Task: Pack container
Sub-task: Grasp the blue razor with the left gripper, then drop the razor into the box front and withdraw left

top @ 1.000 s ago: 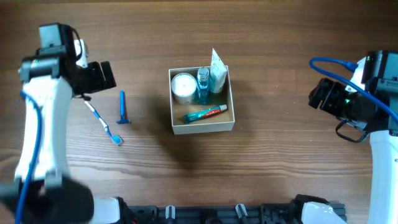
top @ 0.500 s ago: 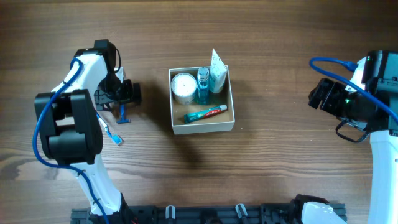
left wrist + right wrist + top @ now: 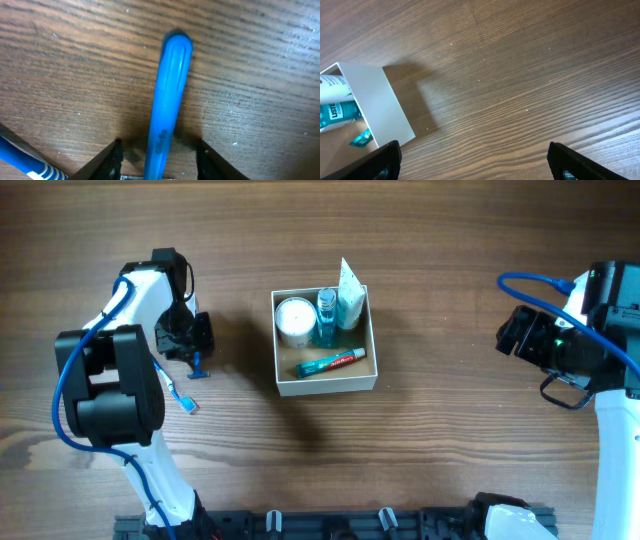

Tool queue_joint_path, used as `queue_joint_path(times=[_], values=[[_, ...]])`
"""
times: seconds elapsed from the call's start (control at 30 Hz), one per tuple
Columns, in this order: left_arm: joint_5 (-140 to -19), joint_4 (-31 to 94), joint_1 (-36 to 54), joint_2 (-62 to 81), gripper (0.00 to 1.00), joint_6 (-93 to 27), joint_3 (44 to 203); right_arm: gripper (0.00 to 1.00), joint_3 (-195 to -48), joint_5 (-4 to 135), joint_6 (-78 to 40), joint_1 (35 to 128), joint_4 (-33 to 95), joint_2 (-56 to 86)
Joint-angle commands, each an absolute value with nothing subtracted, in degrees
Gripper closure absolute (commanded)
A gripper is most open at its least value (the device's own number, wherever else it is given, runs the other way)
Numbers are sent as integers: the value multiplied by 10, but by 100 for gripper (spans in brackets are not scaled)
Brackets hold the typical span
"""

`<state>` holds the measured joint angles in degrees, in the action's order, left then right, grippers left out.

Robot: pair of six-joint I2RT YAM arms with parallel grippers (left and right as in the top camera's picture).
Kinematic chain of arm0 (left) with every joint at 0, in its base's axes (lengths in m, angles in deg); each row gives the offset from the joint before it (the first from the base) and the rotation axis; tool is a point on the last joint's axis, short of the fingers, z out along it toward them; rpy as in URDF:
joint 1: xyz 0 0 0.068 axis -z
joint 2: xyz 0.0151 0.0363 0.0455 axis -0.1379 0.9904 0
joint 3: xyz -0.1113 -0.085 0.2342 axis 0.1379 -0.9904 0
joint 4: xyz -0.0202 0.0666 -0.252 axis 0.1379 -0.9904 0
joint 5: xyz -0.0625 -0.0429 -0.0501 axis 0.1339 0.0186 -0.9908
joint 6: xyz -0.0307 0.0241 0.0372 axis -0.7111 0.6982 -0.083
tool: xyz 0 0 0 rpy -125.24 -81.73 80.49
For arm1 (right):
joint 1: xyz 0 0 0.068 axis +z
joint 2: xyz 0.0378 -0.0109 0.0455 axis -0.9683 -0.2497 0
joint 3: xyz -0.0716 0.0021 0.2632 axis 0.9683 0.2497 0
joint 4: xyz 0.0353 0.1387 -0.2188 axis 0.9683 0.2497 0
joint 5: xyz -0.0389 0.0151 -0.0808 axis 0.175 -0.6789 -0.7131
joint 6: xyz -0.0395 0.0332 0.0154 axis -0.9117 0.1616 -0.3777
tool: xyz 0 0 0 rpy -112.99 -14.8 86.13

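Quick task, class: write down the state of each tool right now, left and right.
Left tool: open, fingers either side of the blue razor handle, not clamped.
Right tool: open, holding nothing.

The left arm (image 3: 138, 292) rises from its base at the 7 o'clock edge of the overhead view, folds over near 10 o'clock and pitches its wrist steeply downward. The left gripper (image 3: 193, 345) sits low with its jaws parted, and both fingertips (image 3: 112, 159) show at the 6 o'clock edge of its wrist view. The right arm (image 3: 615, 430) stands at 3 o'clock, held high. The right gripper (image 3: 512, 332) faces 9 o'clock with its jaws spread wide.
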<state>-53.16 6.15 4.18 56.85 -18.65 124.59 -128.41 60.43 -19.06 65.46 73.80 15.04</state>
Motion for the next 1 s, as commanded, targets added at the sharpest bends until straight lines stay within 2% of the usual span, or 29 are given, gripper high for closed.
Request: queue_joint_path(times=[0.0,0.1,0.17,0.3,0.53,0.7,0.8,0.97], values=[[-562,55,44,592,57,-188,1224,5,-1281,614,-196,653,738,157],[-562,54,44,592,73,-188,1224,6,-1281,614,-196,653,738,157],[-554,54,44,592,87,-188,1224,5,-1281,614,-198,653,738,157],[-545,53,44,587,96,-188,1229,6,-1281,614,-198,653,738,157],[-546,8,47,501,96,-194,1294,5,-1281,614,-198,653,738,157],[-547,2,115,331,96,-154,1321,6,-1281,614,-198,653,736,157],[-554,28,227,243,96,-21,1321,5,-1281,614,-198,653,734,157],[-553,30,409,236,96,163,1318,5,-1281,614,-200,653,734,157]])
